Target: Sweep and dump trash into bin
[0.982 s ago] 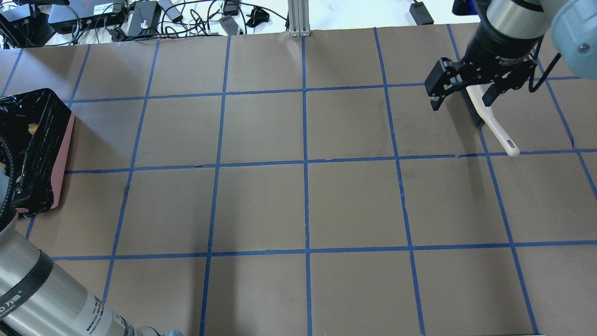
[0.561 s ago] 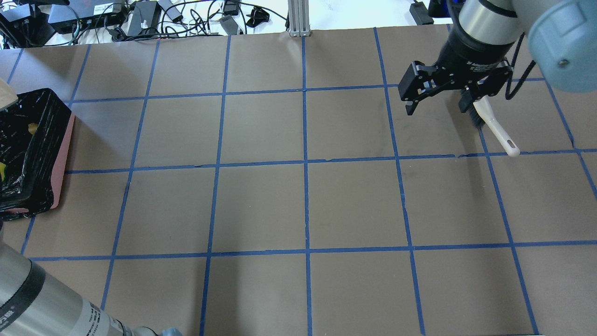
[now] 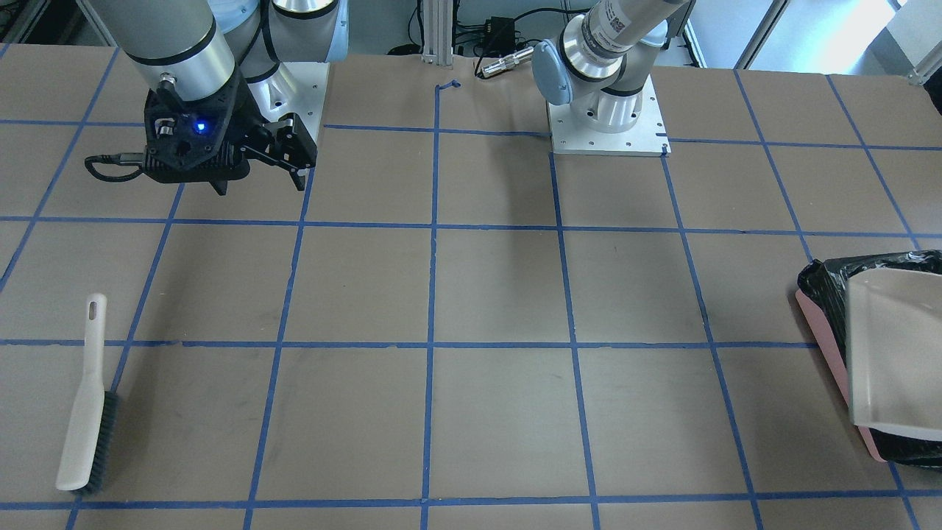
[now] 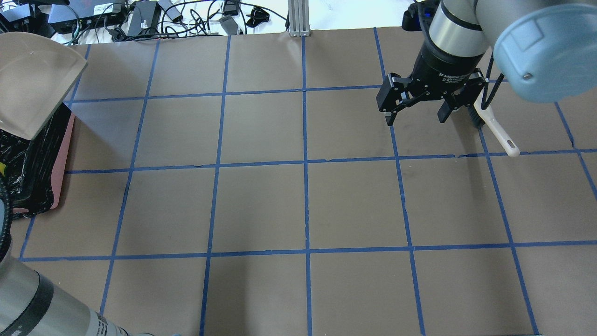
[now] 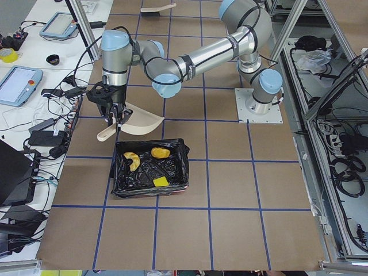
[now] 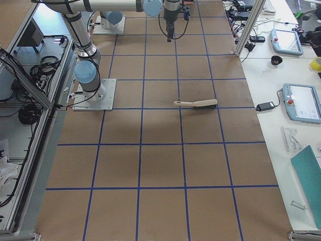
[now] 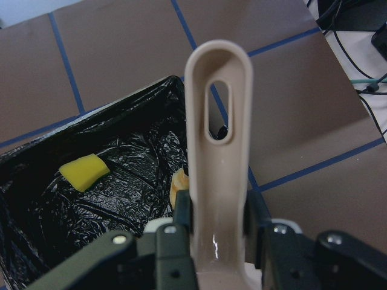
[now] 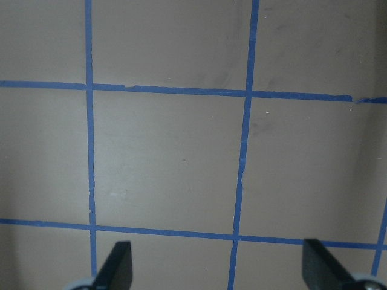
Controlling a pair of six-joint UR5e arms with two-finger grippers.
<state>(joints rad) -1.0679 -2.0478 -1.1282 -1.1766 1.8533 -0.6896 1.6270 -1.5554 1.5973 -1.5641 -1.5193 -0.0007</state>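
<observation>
The bin (image 5: pixel 118 185), pink with a black bag liner (image 4: pixel 35 154), sits at the table's left end. The trash lies inside it: a tan croissant piece (image 5: pixel 131 161), an orange lump (image 5: pixel 160 152) and a yellow sponge wedge (image 5: pixel 161 181), the wedge (image 7: pixel 83 171) also showing in the left wrist view. My left gripper (image 7: pixel 217 226) is shut on the handle (image 7: pixel 217 151) of the beige dustpan (image 4: pixel 32 81), which hangs tilted over the bin's far end (image 3: pixel 890 346). My right gripper (image 4: pixel 416 111) is open and empty above bare table (image 8: pixel 219 269).
A white hand brush (image 4: pixel 492 123) with dark bristles lies flat on the table just right of my right gripper (image 3: pixel 88 401). Blue tape lines grid the brown table. Cables and power boxes (image 4: pixel 140 16) crowd the far edge.
My right gripper has moved left, away from the brush, which stays on the table. The dustpan has swung into the overhead view above the bin as the left arm shifted.
</observation>
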